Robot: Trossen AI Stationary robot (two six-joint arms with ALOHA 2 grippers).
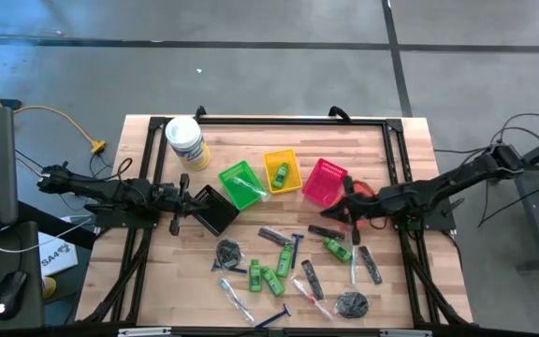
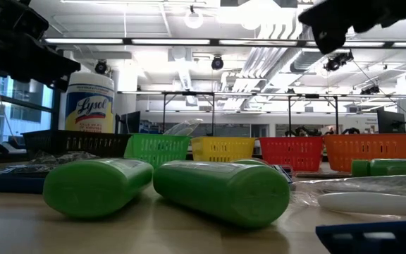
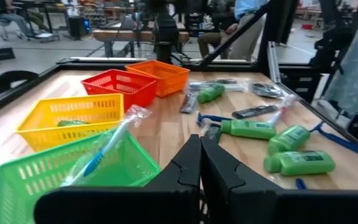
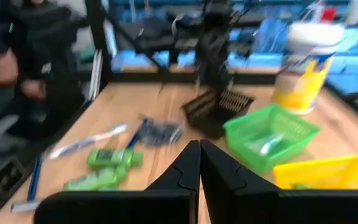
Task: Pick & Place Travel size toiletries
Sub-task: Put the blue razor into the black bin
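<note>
Small bright green plastic bottles, black combs, blue-handled razors and toothbrushes in clear wrappers are scattered on the wooden table's near half. One bottle is seen in the yellow basket. Left gripper is held fully closed, empty, beside the black basket; right gripper likewise, by the red basket.

High view: overhead, straight down on the whole table; low view: tabletop level, close behind two green bottles, facing 12 o'clock; wrist views face each other across the table — both share the green basket.
</note>
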